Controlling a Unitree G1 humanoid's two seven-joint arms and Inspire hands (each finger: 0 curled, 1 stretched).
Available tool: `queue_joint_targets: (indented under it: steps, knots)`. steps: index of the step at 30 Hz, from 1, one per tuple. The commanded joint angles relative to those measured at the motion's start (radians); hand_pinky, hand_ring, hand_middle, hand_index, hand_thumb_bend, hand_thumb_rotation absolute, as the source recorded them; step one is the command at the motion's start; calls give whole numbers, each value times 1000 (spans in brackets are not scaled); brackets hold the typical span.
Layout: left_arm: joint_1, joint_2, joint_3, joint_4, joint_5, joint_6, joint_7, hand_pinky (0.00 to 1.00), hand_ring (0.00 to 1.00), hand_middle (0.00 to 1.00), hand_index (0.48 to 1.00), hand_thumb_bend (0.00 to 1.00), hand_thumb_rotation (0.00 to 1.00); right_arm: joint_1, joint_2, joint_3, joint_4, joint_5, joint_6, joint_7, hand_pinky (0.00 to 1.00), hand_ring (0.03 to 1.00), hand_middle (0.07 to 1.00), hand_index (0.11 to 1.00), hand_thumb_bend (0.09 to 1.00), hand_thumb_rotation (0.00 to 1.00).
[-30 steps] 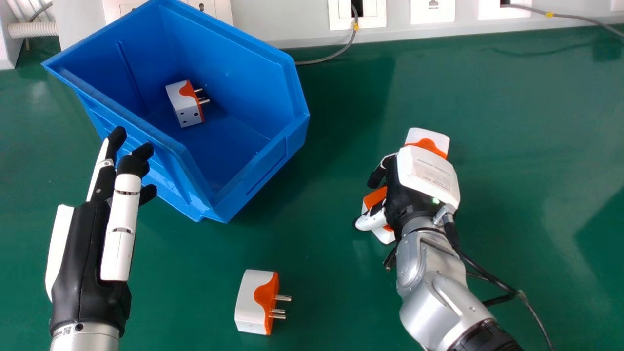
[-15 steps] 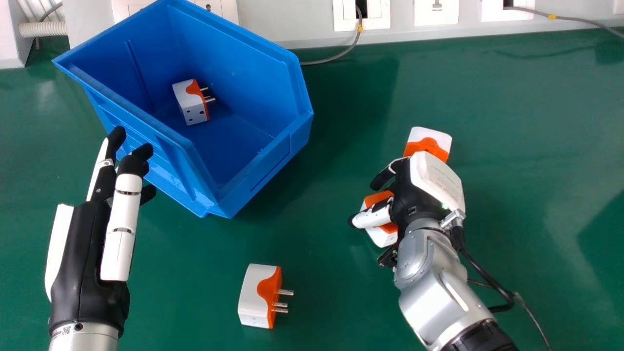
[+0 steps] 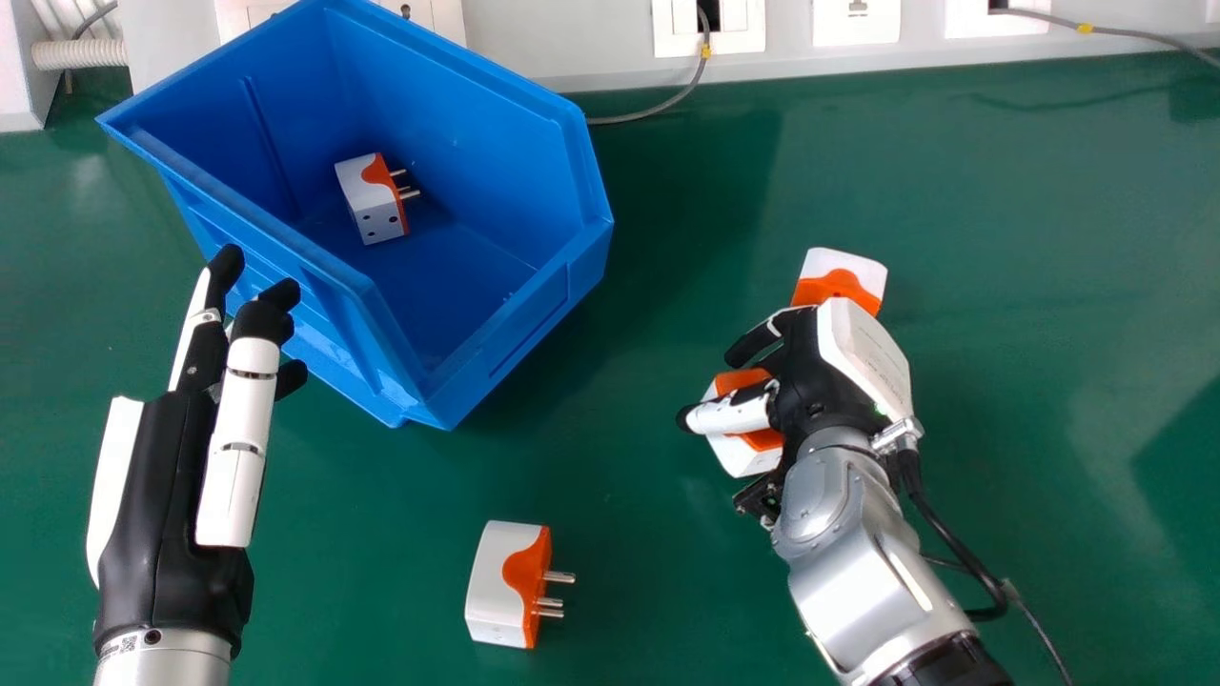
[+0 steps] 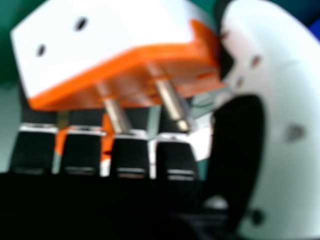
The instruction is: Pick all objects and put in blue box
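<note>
White and orange, the near adapter [image 3: 498, 589] lay nearest, on the green table [image 3: 629, 543], pins to the robot's R., nothing gripping it; a job for later. L. hand [image 3: 157, 495] hung idle, fingers straight, holding nothing, tips nr. the blue box; contact w/ it couldn't be told.

Farther out on the R., the side adapter [image 3: 753, 459] sat btwn thumb and fingers of the R. hand [image 3: 810, 376]. That hand was approx. half closed, digits bent around the piece; how firm the hold was, can't say. In the R. hand view its 2 clearly visible pins pointed towards the fingers. Just past the knuckles lay the far adapter [image 3: 839, 276], v. close to the same hand, contact unclear.

The blue box [image 3: 524, 329] stood beyond on the robot's L., its mouth facing up, w/ the boxed adapter [image 3: 367, 202] resting inside. Wall sockets [image 3: 679, 40] were behind.

Step in hand, as judged: securing the side adapter, i.e. no. 2 of 4 for the box. Next move called for a snug thumb, then a straight lift, w/o the fingers dragging the far adapter along, then a carry to the L., high enough to clear the rim, & release inside. Main risk: a loose pinch, w/ the adapter rolling out mid-carry. After that, 2 pcs. would remain.
</note>
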Motion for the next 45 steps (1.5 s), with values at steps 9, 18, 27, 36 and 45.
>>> queue_joint_targets:
  steps: [9,18,27,36,45]
  knots:
    - [0,5,-1,-28,3,-15,-3,851,905,896,958,460,942,4,-1,-27,-61,10,4,-24,354,417,505,526,495,0]
    - [-2,8,5,-29,-1,-12,-8,848,905,898,960,459,933,3,26,-94,-91,52,36,-45,359,419,499,517,497,0]
    - [-9,10,14,-28,-5,-2,-11,847,906,897,962,460,926,12,60,-174,-137,101,70,-68,357,428,522,503,496,0]
    - [-12,11,16,-28,-5,2,-13,846,906,896,960,463,924,3,73,-195,-153,128,65,-89,357,437,542,492,494,0]
    - [-10,12,14,-23,-1,-9,-18,846,906,896,957,465,921,41,65,-145,-279,113,72,-55,355,446,551,474,493,0]
